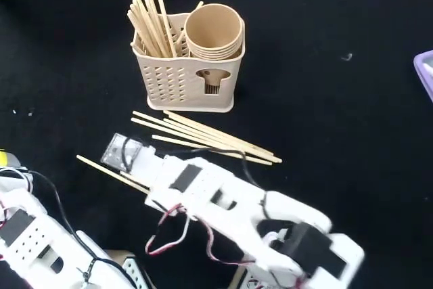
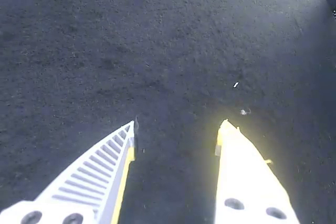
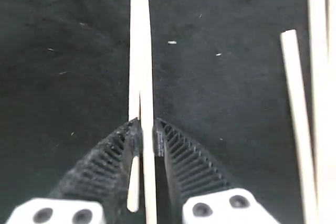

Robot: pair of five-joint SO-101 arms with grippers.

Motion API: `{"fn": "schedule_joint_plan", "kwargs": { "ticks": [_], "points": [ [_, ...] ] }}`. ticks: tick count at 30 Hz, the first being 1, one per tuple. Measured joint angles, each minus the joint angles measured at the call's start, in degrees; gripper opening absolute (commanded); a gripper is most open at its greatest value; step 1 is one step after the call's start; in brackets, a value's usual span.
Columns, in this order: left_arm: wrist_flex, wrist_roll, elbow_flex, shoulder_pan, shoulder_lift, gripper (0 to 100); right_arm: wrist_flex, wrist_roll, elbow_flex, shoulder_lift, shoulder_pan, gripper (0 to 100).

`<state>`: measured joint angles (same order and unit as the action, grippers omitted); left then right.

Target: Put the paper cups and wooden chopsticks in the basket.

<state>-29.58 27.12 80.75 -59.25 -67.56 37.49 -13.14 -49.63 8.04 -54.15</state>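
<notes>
One wooden chopstick sits between the jaws of the right gripper (image 3: pixel 147 125); another passes under the left finger. The ridged jaws are clenched against the first stick, I judge so that it comes up. That would explain why this arm sits low at the near left of the black table (image 1: pixel 352 133), well short of the basket (image 1: pixel 183 86). I cannot tell whether that stick has left the table yet.

The right wrist view gives the grip, which the high view hides under the arm. The high view shows instead what is left to do. A loose bundle of chopsticks (image 1: pixel 210 139) lies just in front of the basket. More sticks (image 1: pixel 152 25) stand in its left compartment and stacked paper cups (image 1: pixel 213 28) in its right. The left gripper (image 2: pixel 179 129) hangs released above the table, grasping nothing.
</notes>
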Motion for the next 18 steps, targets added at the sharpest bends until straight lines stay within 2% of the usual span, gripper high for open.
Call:
{"fn": "schedule_joint_plan", "kwargs": {
  "ticks": [6,18],
  "points": [
    [0.0,0.0,0.0,0.0,0.0,25,0.6,0.7,0.6,-1.1,-3.5,17.2],
    [0.0,0.0,0.0,0.1,0.0,25,1.4,0.7,0.8,-2.1,-3.8,17.8]
  ]
}}
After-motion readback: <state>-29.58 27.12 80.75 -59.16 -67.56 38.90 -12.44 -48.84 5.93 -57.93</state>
